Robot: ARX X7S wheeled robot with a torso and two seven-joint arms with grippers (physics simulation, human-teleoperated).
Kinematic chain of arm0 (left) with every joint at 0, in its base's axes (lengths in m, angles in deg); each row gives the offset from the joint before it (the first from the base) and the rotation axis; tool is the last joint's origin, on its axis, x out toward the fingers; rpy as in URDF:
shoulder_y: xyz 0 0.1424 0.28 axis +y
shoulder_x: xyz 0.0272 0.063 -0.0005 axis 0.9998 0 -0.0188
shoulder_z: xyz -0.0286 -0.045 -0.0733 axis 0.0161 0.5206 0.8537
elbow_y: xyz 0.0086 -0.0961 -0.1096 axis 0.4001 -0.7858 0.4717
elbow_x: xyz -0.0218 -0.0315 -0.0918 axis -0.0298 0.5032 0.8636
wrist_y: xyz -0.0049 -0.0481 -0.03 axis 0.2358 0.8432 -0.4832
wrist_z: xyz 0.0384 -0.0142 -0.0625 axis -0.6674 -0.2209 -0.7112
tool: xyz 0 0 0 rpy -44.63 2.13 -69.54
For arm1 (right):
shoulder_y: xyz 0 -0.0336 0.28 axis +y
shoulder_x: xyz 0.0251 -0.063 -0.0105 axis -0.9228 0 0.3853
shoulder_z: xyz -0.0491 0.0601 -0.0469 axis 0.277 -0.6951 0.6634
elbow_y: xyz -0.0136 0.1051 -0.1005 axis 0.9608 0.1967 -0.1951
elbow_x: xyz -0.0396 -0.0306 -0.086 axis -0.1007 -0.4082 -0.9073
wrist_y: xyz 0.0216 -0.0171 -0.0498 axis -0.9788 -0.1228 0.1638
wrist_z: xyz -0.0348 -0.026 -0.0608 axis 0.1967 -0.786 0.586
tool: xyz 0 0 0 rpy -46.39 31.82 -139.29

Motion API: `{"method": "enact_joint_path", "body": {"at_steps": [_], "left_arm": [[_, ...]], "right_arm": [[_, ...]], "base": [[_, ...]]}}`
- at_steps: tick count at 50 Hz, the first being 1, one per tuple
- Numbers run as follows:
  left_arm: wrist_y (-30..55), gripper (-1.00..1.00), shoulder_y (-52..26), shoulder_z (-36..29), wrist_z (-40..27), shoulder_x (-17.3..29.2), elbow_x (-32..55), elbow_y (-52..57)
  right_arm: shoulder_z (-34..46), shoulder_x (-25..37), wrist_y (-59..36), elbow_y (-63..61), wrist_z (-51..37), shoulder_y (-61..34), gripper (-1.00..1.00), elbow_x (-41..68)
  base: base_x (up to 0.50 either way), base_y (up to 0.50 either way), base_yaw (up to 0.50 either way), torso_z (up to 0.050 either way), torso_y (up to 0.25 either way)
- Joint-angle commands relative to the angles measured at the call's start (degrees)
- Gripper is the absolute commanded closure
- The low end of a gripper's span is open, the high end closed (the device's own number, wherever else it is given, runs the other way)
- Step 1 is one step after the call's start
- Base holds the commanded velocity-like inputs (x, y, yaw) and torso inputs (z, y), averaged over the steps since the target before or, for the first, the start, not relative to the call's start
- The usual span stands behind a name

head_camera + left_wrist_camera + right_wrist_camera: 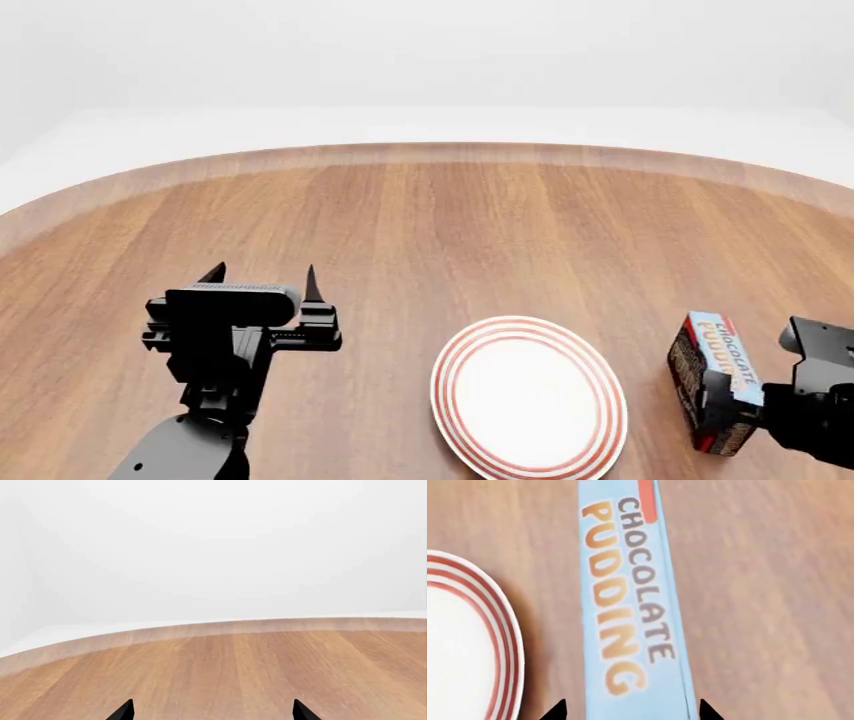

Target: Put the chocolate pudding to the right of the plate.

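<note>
The chocolate pudding (pixel 715 372) is a carton with a light-blue top and dark brown sides. It stands on the wooden table just right of the plate (pixel 529 396), which is white with red rings. My right gripper (pixel 742 402) straddles the carton from the near right. In the right wrist view its two black tips (pixel 630 716) stand either side of the carton's blue top (pixel 627 605), with small gaps showing, jaws open. The plate's rim (pixel 502 630) lies beside the carton. My left gripper (pixel 262 272) is open and empty over bare table left of the plate; it also shows in the left wrist view (pixel 212 714).
The round wooden table (pixel 441 220) has its curved far edge (pixel 220 629) ahead of the left gripper, with a white floor and wall beyond. No other objects show.
</note>
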Motion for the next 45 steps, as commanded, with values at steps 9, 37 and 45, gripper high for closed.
{"method": "enact_joint_path", "body": {"at_steps": [9,37,45], "left_arm": [[-0.7,-1.00,0.3,-0.2,0.0,0.3,0.4,0.2],[-0.4,-1.00,-0.1,-0.5,-0.6,0.7,1.0,0.4],[0.0,-1.00,-0.3,-0.6,-0.8,0.9,1.3,1.3]], "right_arm": [[-3.5,1.8,-1.0,-6.6,-2.8,-0.7,-1.00,3.0],[-22.8,6.3,1.2,-42.4,-10.0,9.6,-1.00,19.7],[-34.7,4.7,5.6,-65.3,-19.8,25.1,-1.00,21.5]], "base": [[0.00,0.00,0.00,0.000,0.000],[0.00,0.00,0.00,0.000,0.000],[0.00,0.00,0.00,0.000,0.000]]}}
